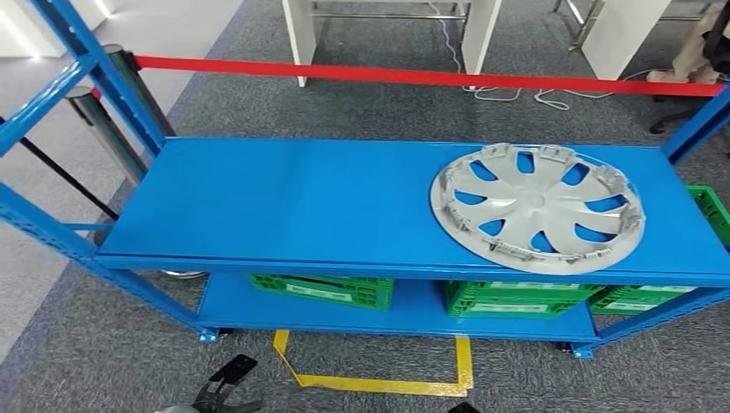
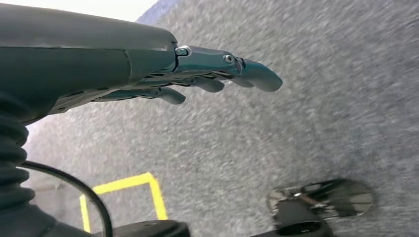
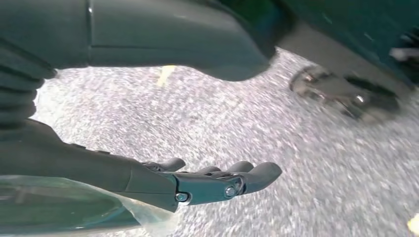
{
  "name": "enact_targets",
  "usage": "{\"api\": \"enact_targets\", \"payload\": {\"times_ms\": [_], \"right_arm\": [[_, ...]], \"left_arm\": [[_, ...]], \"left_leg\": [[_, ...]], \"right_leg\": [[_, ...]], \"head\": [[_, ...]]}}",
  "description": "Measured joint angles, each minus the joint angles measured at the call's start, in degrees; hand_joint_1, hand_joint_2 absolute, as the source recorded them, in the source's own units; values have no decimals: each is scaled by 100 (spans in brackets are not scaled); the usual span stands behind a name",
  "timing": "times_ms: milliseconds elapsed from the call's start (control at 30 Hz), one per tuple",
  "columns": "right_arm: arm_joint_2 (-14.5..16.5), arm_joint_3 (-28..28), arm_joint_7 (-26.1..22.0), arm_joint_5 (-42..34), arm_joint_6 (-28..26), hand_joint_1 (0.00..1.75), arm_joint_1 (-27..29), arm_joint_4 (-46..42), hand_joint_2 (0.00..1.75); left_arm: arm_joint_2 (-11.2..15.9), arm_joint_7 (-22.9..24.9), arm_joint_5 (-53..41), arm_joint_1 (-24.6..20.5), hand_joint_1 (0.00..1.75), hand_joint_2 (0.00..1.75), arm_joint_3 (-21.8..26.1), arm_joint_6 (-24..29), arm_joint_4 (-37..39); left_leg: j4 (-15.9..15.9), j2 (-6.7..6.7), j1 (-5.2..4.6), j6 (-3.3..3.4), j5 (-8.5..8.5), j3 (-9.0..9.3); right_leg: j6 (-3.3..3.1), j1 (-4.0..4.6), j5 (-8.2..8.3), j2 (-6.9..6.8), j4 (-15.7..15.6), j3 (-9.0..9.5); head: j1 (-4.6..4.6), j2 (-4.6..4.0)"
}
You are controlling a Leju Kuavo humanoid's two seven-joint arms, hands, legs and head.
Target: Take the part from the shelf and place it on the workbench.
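**Hubcap sitting on the top shelf, both hands hanging empty**

So the part here is a round silver plastic wheel cover with curved spokes and clips around its rim. It lies flat on the right end of the blue metal shelf's top board, its near edge close to the front lip, and nothing is touching it. The rest of that board is bare blue.

On the lower board there are green plastic crates, side by side, partly hidden under the top board. Yellow tape marks out a box on the grey carpet floor just in front of the shelf. Behind the shelf a red barrier strip runs across, with white furniture legs and some cables beyond it.

The left hand hangs over the carpet in the left wrist view, fingers stretched out fairly straight, lying close beside each other and holding nothing (a bit of it peeks in at the bottom edge of the head view too). The right hand looks much the same in its wrist view: fingers extended, lightly curved at the tips, close together, nothing in them, carpet below. Both wrist views are blurry, so the shiny round thing on the floor in each of them is hard to make out.
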Motion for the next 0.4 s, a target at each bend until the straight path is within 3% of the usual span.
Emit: {"api": "enact_targets", "payload": {"times_ms": [33,100,133,233,267,300,400], "right_arm": [[-16,61,-11,-157,-19,0,7,-31,175],[-57,194,-39,-487,-65,0,45,-81,175],[-78,260,-54,-645,-86,0,73,-95,175],[-138,462,-93,-1130,-149,0,212,-106,175],[-155,531,-104,-1298,-173,0,274,-105,175],[-172,600,-116,-1461,-195,0,342,-103,175],[-218,766,-145,-1825,-238,0,506,-93,175]], "left_arm": [[11,-18,109,59,0,0,-45,-7,0],[45,-62,337,162,0,0,-135,-22,-2],[63,-83,448,191,0,0,-181,-30,-5],[110,-149,785,251,0,0,-323,-56,-47],[125,-170,899,273,0,0,-373,-65,-80],[142,-187,1012,289,0,0,-421,-73,-122],[177,-233,1277,299,0,0,-539,-83,-255]], "left_leg": [[-17,-9,-3,36,5,-2],[-58,-12,7,116,31,12],[-80,-13,16,155,45,18],[-90,-15,8,213,51,16],[-90,-15,4,217,49,18],[-88,-19,1,218,48,20],[-81,-46,3,203,39,36]], "right_leg": [[35,-6,3,-8,-9,4],[98,-23,-71,0,54,-35],[121,-28,-187,15,216,-112],[152,-31,-705,58,1278,-604],[157,-31,-773,62,1542,-732],[158,-31,-729,63,1601,-765],[136,-37,-249,63,826,-392]], "head": [[2,0],[5,0],[11,0],[23,0],[21,0],[22,0],[25,0]]}}
